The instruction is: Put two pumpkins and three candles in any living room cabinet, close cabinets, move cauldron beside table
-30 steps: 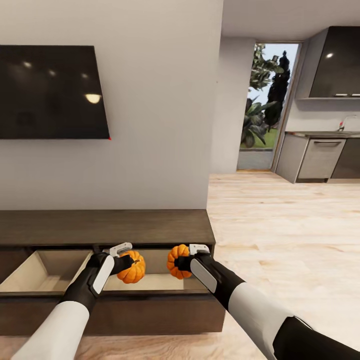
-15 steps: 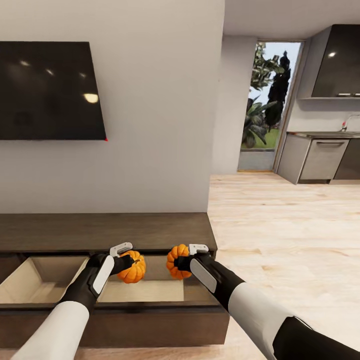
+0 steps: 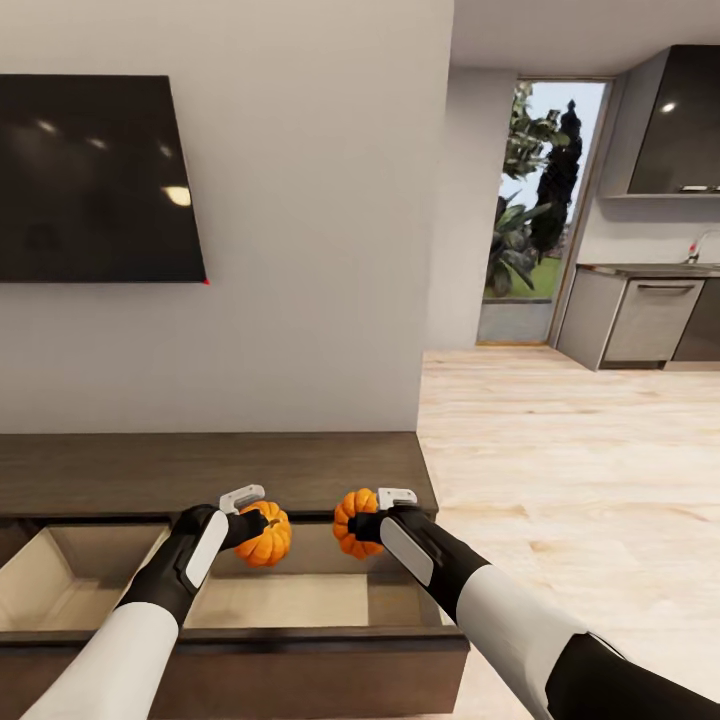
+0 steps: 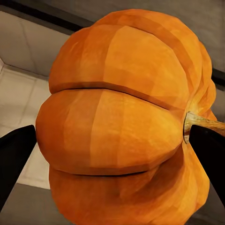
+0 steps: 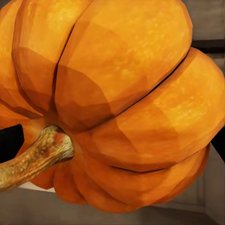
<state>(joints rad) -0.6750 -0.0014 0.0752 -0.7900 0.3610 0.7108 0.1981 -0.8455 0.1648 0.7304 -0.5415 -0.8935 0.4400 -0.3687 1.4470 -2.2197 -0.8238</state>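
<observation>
Pale wood flooring [image 3: 560, 450] runs from the living room toward a grey kitchen [image 3: 640, 320] and a glass door onto greenery; a dark television [image 3: 95, 180] hangs on the white wall above the long brown cabinet [image 3: 210, 465], whose wide drawer [image 3: 300, 600] stands pulled out, its beige inside showing nothing in it. Over that drawer both arms reach forward; the left gripper [image 3: 258, 522] is clenched on one pumpkin [image 3: 266, 535], and the right gripper [image 3: 362, 522] is clenched on the other pumpkin [image 3: 353, 522], the two fruits near each other but apart, both held in the air above the drawer's back part. In the left wrist view the pumpkin [image 4: 126, 122] lies on its side between dark fingers [image 4: 16, 159], its stem pointing sideways toward one finger; in the right wrist view the second pumpkin [image 5: 126, 103] is likewise tipped over, its brown stem [image 5: 33, 159] pointing sideways, the ribs running across rather than upright.
</observation>
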